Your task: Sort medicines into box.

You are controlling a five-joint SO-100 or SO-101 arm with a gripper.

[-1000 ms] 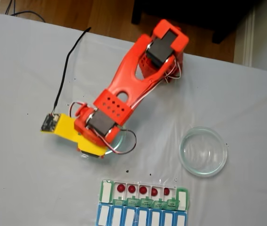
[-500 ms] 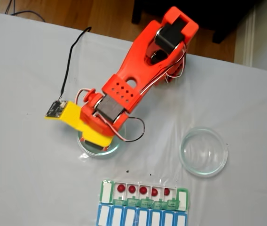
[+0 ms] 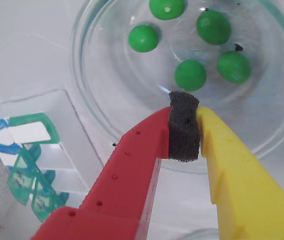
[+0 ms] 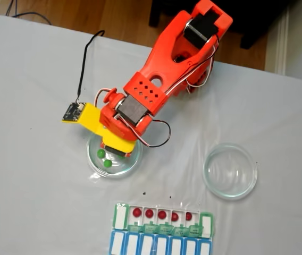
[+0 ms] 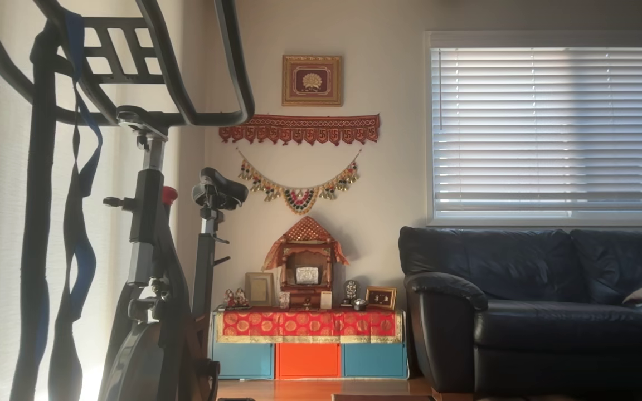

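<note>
The counter (image 4: 28, 202) carries the arm (image 4: 156, 79) over a clear dish (image 3: 97, 100) holding five green pills (image 3: 190, 75). The fingers (image 3: 184, 130) are pressed together on their foam pad, gripping no pill. They should part, then straddle one pill squarely. The green box (image 4: 207, 219) already holds five red pills (image 4: 149, 213); the other dish (image 4: 229, 171) is empty.

My wrist view looks closely past my fingers (image 3: 184, 131) into the dish (image 4: 95, 162) that the fixed view sees from above; the other view faces a room.
</note>
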